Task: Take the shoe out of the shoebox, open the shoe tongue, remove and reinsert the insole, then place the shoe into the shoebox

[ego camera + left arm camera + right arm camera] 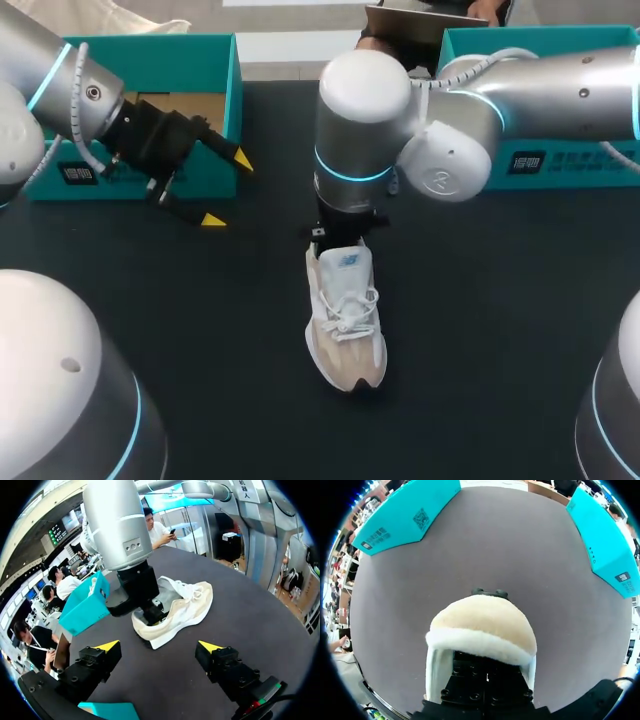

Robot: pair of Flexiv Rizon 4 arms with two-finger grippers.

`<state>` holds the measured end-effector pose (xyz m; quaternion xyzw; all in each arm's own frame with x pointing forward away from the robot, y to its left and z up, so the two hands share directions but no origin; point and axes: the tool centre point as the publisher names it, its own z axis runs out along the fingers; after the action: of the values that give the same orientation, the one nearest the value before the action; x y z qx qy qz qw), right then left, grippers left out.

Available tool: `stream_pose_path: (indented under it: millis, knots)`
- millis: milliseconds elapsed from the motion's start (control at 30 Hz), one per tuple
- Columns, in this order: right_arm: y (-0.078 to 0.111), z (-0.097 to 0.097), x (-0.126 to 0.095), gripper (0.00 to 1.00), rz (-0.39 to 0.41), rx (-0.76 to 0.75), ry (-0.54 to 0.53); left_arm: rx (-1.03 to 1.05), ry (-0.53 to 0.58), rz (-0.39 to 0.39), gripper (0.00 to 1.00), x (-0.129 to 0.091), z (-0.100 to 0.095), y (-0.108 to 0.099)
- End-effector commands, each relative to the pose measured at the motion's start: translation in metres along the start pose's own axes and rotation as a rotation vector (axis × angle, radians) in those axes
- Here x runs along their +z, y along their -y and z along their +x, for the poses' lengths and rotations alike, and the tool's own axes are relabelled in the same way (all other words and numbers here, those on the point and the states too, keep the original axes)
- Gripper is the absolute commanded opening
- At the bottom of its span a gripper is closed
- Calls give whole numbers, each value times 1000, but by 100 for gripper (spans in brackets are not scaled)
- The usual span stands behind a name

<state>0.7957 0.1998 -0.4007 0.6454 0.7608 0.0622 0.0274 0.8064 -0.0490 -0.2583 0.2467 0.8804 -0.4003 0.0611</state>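
Shoe (345, 320) lies on the tabletop (500, 330), right tool (150, 614) at its heel, likely steadying it, grip unclear; left tool (228, 190) hovers wide open near the shoebox (150, 42).

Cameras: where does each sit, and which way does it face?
Head view: above and behind, facing down on the table; shows left arm, right arm, shoe.
Left wrist view: on the left wrist, facing the shoe and right arm; its open left gripper shows.
Right wrist view: on the right wrist, close behind the shoe's heel; only the right gripper base shows.
All share the shoe.
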Motion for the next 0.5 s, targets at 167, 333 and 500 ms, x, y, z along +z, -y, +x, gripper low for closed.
stream_pose_path:
  millis: [167,333,500]
  knots:
    - [4,12,3,0,37,-1,30,0,-1,-2,100,-1,0,0]
    - [11,9,-22,0,77,4,37,0,-1,-2,100,-1,0,0]
    - [18,11,-42,0,193,-11,20,0,-1,-2,100,-1,0,0]
